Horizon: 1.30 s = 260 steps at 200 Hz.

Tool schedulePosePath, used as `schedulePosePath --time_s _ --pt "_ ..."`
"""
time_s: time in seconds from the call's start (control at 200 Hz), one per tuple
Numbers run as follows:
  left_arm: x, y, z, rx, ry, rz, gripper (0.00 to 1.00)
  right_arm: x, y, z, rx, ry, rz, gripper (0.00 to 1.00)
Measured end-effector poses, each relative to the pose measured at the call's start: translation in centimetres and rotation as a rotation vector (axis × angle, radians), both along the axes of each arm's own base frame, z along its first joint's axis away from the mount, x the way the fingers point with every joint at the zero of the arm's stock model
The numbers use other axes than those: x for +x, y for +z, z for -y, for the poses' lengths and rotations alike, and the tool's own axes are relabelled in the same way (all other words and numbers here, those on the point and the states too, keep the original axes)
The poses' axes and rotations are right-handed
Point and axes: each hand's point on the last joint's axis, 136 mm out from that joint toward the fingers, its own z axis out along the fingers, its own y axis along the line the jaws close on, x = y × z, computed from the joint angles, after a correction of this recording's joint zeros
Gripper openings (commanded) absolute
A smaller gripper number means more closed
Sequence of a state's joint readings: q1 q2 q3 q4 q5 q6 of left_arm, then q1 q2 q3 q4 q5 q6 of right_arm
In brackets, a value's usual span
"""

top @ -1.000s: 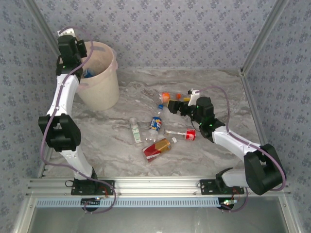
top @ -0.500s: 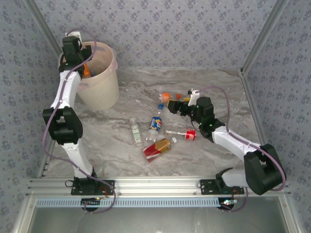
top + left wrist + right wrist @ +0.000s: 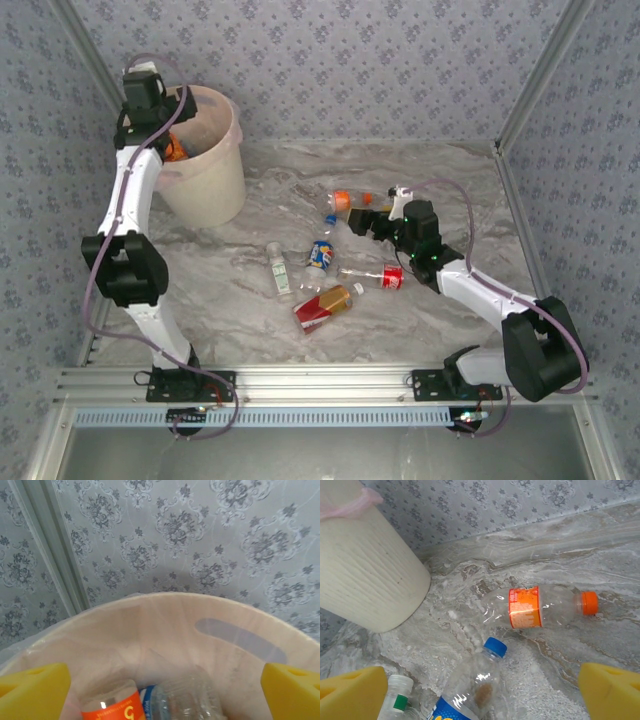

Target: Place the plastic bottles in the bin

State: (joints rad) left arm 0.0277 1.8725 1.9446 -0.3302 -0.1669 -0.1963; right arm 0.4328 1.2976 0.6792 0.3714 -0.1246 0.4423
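Now that our left gripper (image 3: 164,687) hangs spread and empty over the bin (image 3: 205,150) at the bench's (image 3: 250,330) far left corner, an orange-labelled bottle (image 3: 112,705) lies inside. That one looks delivered. Our right gripper (image 3: 481,692), also open, stays near the orange-capped bottle (image 3: 540,607), probably the next pick.

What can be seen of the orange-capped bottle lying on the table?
The orange-capped bottle is clear, thin-looking plastic with an orange band label around its middle, and it looks empty. It lies on its side on the marble-patterned table with its cap on, apart from the blue-capped bottle and the bin. Only the table touches it.
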Motion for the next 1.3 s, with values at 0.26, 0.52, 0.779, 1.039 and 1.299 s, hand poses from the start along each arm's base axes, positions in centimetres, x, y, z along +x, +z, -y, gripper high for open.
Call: schedulePosePath --time_s 0.26,0.52,0.779,1.039,1.299 --pt "-1.6 1.3 7.0 -0.081 -0.095 -0.001 0.98 0.2 0.8 1.3 -0.001 -0.062 0.021 1.00" --pt "-4.8 1.3 14.8 -0.115 -0.173 -0.038 0.98 0.1 0.6 2.6 -0.003 -0.108 0.022 1.00" --pt "-12.5 -2.2 20.9 -0.152 -0.233 -0.138 0.98 0.0 -0.6 3.6 -0.003 -0.143 -0.007 1.00" --pt "-18.8 -12.0 23.2 -0.180 -0.274 -0.398 0.98 0.2 -0.5 3.9 0.012 -0.152 -0.006 1.00" --pt "-26.7 -22.5 23.7 -0.215 -0.301 -0.777 0.98 0.3 -1.9 4.1 0.026 -0.163 -0.040 1.00"
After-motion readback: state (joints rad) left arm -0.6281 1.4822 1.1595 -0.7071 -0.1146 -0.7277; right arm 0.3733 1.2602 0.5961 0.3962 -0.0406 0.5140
